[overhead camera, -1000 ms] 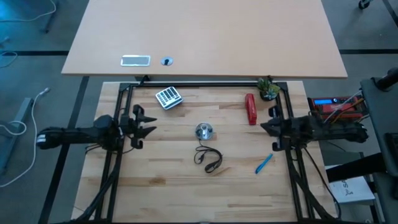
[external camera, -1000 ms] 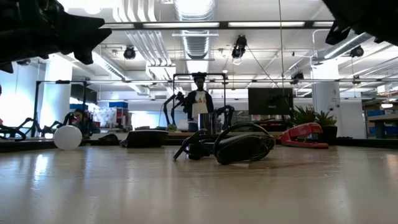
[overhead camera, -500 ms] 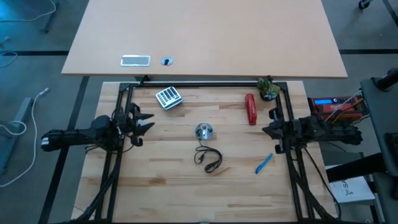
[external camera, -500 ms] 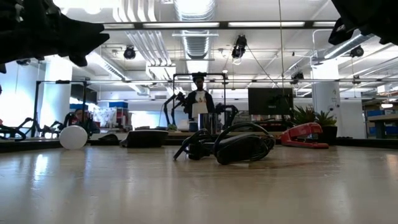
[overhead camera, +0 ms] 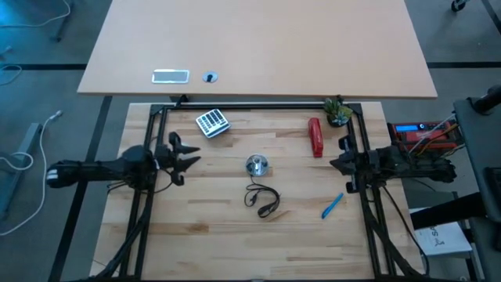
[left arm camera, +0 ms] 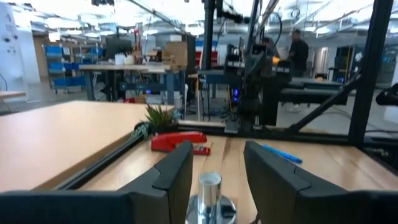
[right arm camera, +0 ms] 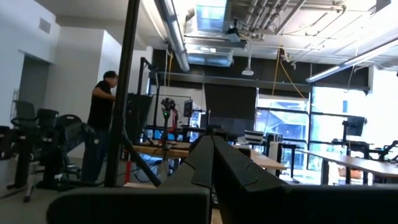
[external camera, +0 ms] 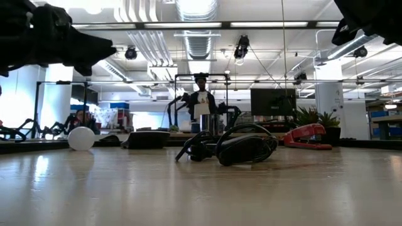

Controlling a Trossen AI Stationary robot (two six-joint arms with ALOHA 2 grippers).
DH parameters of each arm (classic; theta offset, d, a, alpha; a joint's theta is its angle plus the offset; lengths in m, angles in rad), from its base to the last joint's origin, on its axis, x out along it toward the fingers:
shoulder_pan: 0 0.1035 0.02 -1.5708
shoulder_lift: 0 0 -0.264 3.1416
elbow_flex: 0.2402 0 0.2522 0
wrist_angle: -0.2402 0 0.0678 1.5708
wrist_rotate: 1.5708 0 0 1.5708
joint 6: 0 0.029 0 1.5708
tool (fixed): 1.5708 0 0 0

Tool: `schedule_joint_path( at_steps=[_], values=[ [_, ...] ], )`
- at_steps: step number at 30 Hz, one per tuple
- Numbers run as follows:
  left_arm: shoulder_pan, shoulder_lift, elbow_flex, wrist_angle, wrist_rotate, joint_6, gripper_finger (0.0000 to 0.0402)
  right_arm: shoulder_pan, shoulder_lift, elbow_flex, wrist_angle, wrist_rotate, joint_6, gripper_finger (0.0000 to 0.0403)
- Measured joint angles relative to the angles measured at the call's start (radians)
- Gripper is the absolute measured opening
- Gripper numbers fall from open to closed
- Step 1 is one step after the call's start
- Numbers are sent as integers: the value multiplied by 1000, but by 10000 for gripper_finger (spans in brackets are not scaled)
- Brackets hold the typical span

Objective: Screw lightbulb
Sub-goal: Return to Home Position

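Wooden desk w/ black frame round it. Near far-left corner lay a white-grey keypad gadget. At far-right corner stood a small potted plant, w/ a red stapler near it, lengthwise toward near edge. At desk centre the silver socket stood upright, its black cord coiled on the near side. Blue pen lay toward right edge, apart from cord. Beyond far edge was a second tabletop, pale. Room behind was an open workshop: ceiling ducts, strip lights, a monitor, a person standing far back.

Lightbulb lay on the desk toward left edge, not in socket and well apart from it. It showed only in low view, below the left gripper; couldn't pick it out from above.

Left gripper was by left edge, arm level, raised off desk, pointing at socket. Its fingers were apart, nothing btwn them.

Right gripper was by right edge, tilted upward, pointing inward. Its fingers were pressed together, empty.
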Motion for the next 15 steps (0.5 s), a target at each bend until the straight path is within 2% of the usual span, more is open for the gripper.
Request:
schedule_joint_path(
  at_steps=[15],
  values=[
    [0, 161, 0, 0, 0, 0, 122, 0, 0, 0, 0, 0, 0, 0]
  ],
)
